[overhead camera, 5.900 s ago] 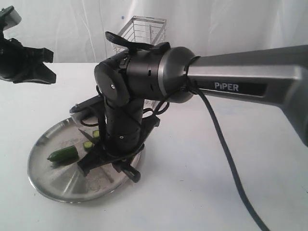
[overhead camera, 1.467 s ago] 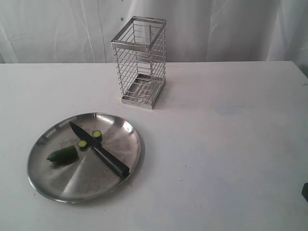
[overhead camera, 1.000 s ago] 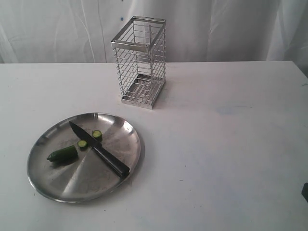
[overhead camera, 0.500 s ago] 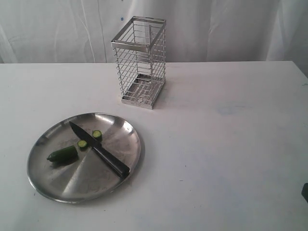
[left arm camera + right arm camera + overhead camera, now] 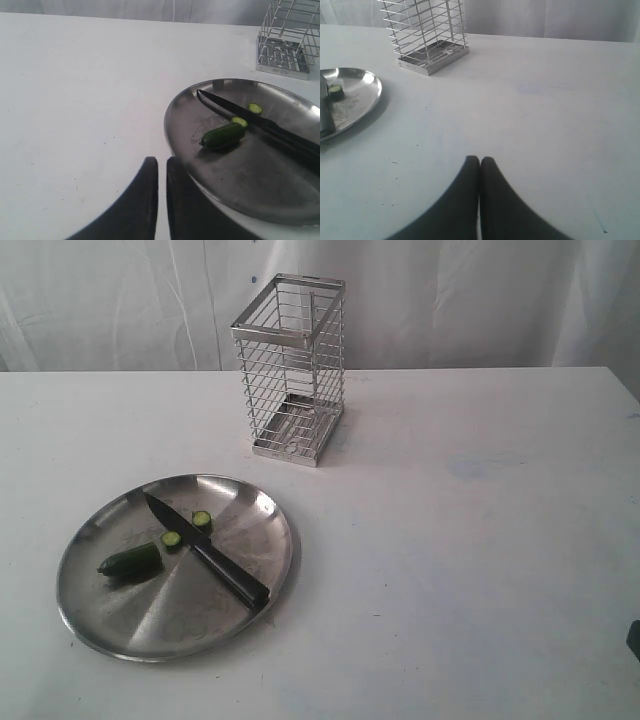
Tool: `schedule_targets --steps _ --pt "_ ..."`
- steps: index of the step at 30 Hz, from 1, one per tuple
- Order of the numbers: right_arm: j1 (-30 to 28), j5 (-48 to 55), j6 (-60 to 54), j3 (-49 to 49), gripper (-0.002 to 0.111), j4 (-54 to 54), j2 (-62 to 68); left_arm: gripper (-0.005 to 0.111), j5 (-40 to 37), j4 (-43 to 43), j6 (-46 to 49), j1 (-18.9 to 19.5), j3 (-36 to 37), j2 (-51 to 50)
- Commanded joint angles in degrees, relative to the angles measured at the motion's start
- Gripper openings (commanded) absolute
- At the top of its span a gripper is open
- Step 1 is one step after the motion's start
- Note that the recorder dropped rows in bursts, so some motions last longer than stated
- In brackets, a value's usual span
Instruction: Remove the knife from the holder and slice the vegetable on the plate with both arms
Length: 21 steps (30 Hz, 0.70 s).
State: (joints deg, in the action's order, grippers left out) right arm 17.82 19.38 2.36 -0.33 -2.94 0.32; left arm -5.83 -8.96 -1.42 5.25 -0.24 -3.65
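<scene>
On the left wrist camera, the left gripper (image 5: 161, 161) stood a crack open. A thin strip of white worktop (image 5: 460, 540) showed between its dark fingers (image 5: 147, 200), and it had nothing in its grasp. Its tips sat just off the rim of the plate (image 5: 150, 632), on the side nearest the vegetable (image 5: 130, 561). Over to the right wrist camera: the right gripper (image 5: 480, 160) had its fingers pressed flat together, empty, above bare worktop and well apart from the plate.

The plate itself lay toward the worktop's near left corner in the exterior view. The knife (image 5: 205, 550) lay slantwise across it, point toward the far rim. The butt of its handle, as far as I could judge from that angle, rested on the near-right rim. The vegetable lay on the plate left of the blade. One cut slice (image 5: 172, 539) was touching the blade on that side, and another slice (image 5: 202, 519) lay just across it. The holder (image 5: 290, 370) stood upright beyond the plate, toward the far edge.
</scene>
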Motion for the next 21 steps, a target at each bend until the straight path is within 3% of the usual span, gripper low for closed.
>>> schedule_targets --steps 1,21 --pt "-0.24 -0.08 0.01 0.33 0.000 -0.04 -0.32 0.013 -0.17 0.13 -0.04 -0.04 0.24 0.30" --pt "-0.24 -0.08 0.01 0.33 0.000 -0.04 -0.32 0.013 -0.17 2.63 0.11 -0.04 0.24 0.30"
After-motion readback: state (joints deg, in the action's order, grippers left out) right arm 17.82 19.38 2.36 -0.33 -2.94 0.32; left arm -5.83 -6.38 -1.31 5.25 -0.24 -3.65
